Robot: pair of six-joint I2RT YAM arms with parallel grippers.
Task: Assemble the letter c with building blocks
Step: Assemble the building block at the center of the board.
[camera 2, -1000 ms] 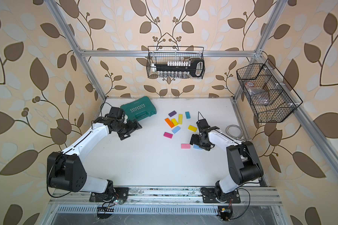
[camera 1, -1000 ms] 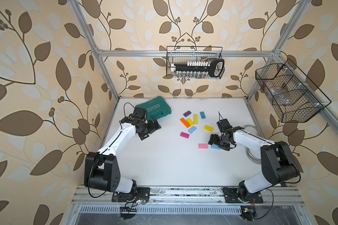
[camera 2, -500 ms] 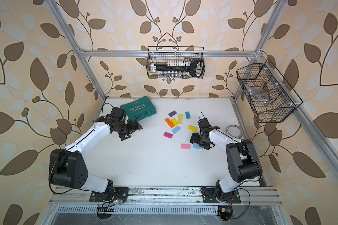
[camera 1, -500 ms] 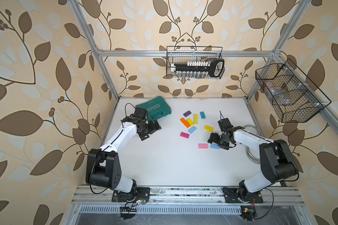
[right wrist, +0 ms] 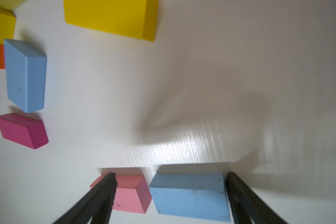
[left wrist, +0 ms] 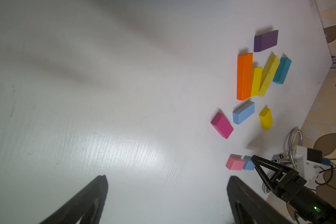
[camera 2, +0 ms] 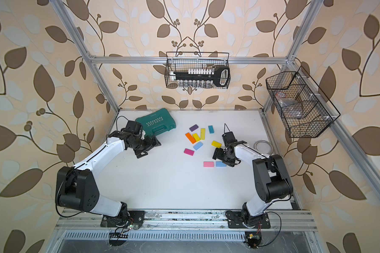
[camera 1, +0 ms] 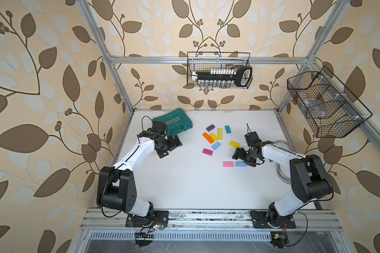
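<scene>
The building blocks lie flat on the white table. A purple (camera 1: 210, 127), a teal (camera 1: 228, 129), two yellow (camera 1: 219, 133), an orange (camera 1: 207, 138), a light blue (camera 1: 216, 145) and a magenta block (camera 1: 207, 151) form a loose group. Another yellow block (camera 1: 234, 144) lies apart. A pink block (camera 1: 228, 164) and a light blue block (right wrist: 188, 195) lie end to end. My right gripper (camera 1: 242, 158) (right wrist: 170, 174) is open just over that pair, one finger crossing the pink block (right wrist: 132, 194). My left gripper (camera 1: 171, 149) (left wrist: 167, 178) is open over bare table.
A green plastic case (camera 1: 173, 124) lies at the back left, just behind my left wrist. A metal hose (camera 1: 281, 170) curls along the right edge. Wire baskets hang on the back wall (camera 1: 218, 70) and the right wall (camera 1: 325, 105).
My right gripper has drifted slightly toward the middle of the table. The light blue block beside the pink one has moved slightly toward it.
</scene>
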